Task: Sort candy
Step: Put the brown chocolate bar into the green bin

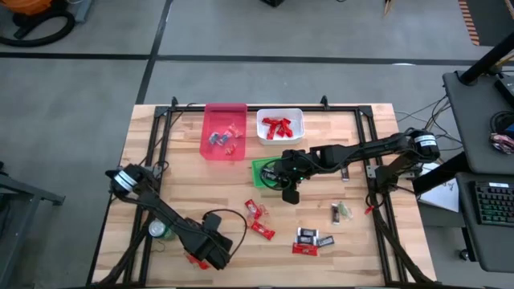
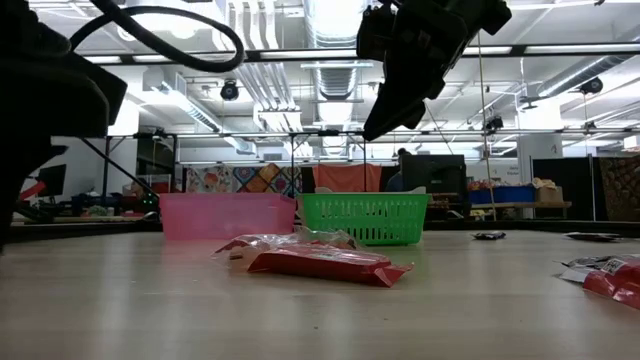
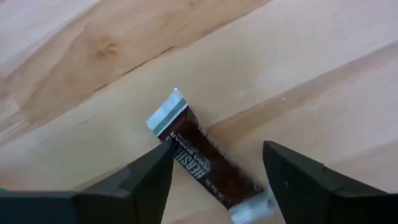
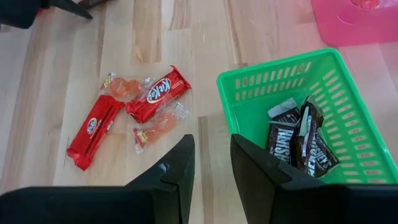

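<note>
Wooden table [image 3: 298, 56], dark candy [image 3: 202, 162] between open left pincer [image 3: 214, 180] fingers

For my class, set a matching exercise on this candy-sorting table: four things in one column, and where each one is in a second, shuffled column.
Things:
1. Red candies
2. Dark candies
3. Dark bar
4. Right tool

Places:
A. Between the open fingers of the left tool, on bare wood
B. In the white bin
C. Beside the green basket's near rim, holding nothing
D. In the green basket

Pairs: 1-B, 2-D, 3-A, 4-C
</note>
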Available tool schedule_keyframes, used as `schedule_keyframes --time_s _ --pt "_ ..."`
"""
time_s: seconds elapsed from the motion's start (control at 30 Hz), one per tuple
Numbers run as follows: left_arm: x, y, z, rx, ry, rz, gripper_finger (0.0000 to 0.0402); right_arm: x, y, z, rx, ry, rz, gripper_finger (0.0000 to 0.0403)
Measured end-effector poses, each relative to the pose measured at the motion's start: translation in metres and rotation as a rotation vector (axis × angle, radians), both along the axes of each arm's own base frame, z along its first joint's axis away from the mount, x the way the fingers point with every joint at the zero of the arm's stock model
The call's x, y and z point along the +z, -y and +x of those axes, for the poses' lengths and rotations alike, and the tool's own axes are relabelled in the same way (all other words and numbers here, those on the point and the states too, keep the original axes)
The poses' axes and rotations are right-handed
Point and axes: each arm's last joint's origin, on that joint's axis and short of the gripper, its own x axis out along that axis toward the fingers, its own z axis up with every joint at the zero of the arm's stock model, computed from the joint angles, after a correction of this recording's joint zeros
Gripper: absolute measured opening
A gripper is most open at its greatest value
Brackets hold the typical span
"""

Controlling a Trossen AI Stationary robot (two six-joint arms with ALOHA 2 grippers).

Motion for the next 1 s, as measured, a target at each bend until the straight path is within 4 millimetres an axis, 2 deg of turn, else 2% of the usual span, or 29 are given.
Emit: schedule_keyframes --time_s 0.17,0.27,0.37,0.6,0.63,0.87,1.0 --pt "-0.006 0.004 -0.001 -0.012 -0.005 0.013 0.0216 0.000 0.000 0.000 0.000 0.000 0.000 0.0095" --pt "-0.007 0.007 -0.003 -0.025 0.010 0.030 0.0194 0.000 0.000 0.000 0.000 0.004 0.000 0.0095" --pt "-0.007 0.010 -0.003 -0.033 0.023 0.031 0.0153 0.001 0.000 0.002 0.004 0.023 -0.003 0.0095" --pt "-0.005 0.011 -0.004 -0.078 0.017 0.042 0.0021 0.003 0.000 0.004 0.016 0.052 -0.014 0.0095" --pt "-0.004 0.011 -0.005 -0.088 0.029 0.055 0.0012 0.003 0.000 0.004 0.016 0.052 -0.014 0.0095" --pt "0.011 0.008 -0.005 -0.172 0.113 0.114 0.0006 0.003 0.000 0.003 0.015 0.051 -0.013 0.0095" --pt "0.030 0.005 -0.006 -0.249 0.199 0.144 0.0005 0.001 0.000 0.002 0.017 0.046 -0.015 0.0095"
